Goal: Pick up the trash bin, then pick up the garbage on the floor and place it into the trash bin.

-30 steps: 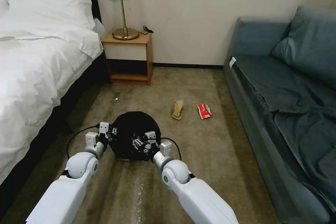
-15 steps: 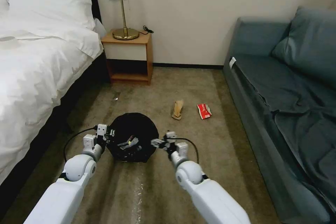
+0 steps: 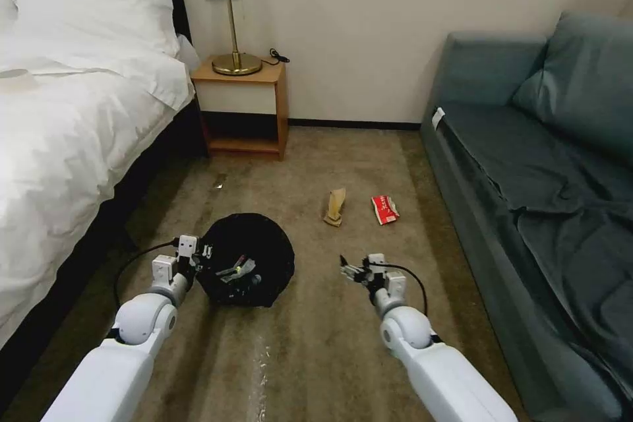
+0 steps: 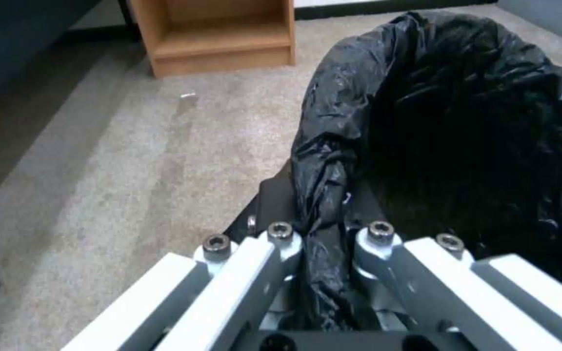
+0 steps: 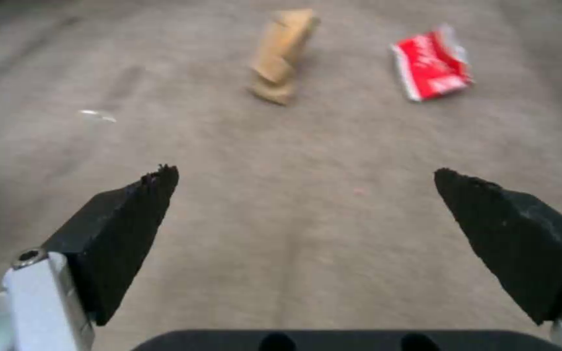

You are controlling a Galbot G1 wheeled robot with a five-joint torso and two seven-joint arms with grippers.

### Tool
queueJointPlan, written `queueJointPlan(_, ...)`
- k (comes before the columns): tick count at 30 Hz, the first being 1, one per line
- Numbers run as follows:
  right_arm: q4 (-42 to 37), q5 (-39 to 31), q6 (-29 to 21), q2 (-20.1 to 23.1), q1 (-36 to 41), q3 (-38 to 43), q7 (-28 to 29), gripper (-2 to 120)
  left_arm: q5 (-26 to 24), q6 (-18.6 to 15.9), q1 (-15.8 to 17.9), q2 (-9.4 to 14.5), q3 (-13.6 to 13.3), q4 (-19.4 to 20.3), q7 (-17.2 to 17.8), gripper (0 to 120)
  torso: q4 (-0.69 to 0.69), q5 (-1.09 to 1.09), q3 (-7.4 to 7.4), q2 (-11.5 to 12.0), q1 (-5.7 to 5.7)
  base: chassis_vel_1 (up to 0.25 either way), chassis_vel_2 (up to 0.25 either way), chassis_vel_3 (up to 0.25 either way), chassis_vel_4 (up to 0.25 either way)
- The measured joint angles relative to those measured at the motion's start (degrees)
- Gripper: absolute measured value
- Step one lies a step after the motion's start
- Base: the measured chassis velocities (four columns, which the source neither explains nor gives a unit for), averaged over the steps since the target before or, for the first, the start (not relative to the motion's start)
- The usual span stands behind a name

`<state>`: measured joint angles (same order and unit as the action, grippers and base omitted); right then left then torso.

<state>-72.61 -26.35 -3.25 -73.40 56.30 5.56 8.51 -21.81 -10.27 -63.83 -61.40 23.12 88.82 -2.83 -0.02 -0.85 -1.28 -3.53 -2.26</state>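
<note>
Carpeted floor between bed and sofa is noted. The trash bin (image 3: pixel 247 268) is gripped at its bag-lined rim, at nine o'clock, by the left gripper (image 4: pixel 323 243). Litter is seen inside. The right gripper (image 3: pixel 356 270), jaws spread and empty, is held above the carpet. The tan paper bag (image 3: pixel 335 206) and red packet (image 3: pixel 384 209), at its twelve o'clock, remain uncollected; roughly half is judged done.

A bed (image 3: pixel 72 112) with white linen and a pillow (image 3: pixel 92 0) runs along the left; a wooden nightstand (image 3: pixel 244 109) at the wall carries a brass lamp (image 3: pixel 231 13). A blue-grey sofa (image 3: pixel 547 178) lines the right, and beige carpet (image 3: pixel 316 343) covers the floor between
</note>
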Motion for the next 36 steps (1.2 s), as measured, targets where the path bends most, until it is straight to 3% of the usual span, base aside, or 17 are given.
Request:
queueJointPlan(5, 3.76, 0.48, 1.24, -0.32, 0.06, 2.50, 0.02, 100, 0.68, 0.20, -0.54, -0.47, 0.02, 0.50, -0.17, 4, 0.00, -0.01, -0.01, 0.00, 0.01, 0.000, 0.000, 0.000, 0.000)
queueJointPlan(15, 2.42, 0.60, 1.56, -0.09, 1.58, 3.33, 0.19, 100, 1.20, 0.09, -1.98, -0.47, 0.46, 1.81, -0.18, 4, 0.00, -0.02, -0.01, 0.00, 0.01, 0.000, 0.000, 0.000, 0.000)
queueJointPlan(29, 1.32, -0.06, 1.34, 0.75, 1.43, 4.12, 0.90, 100, -1.98, -1.53, -4.97, 3.23, 3.39, 6.96, 0.29, 4, -0.01, -0.04, -0.02, 0.02, -0.01, 0.000, 0.000, 0.000, 0.000)
queueJointPlan(36, 1.98, -0.27, 1.41, 0.84, 1.10, 4.58, 0.85, 100, -2.35, -1.56, -5.24, 4.22, 4.24, 7.10, 0.37, 4, 0.00, -0.03, -0.02, 0.02, -0.01, 0.000, 0.000, 0.000, 0.000)
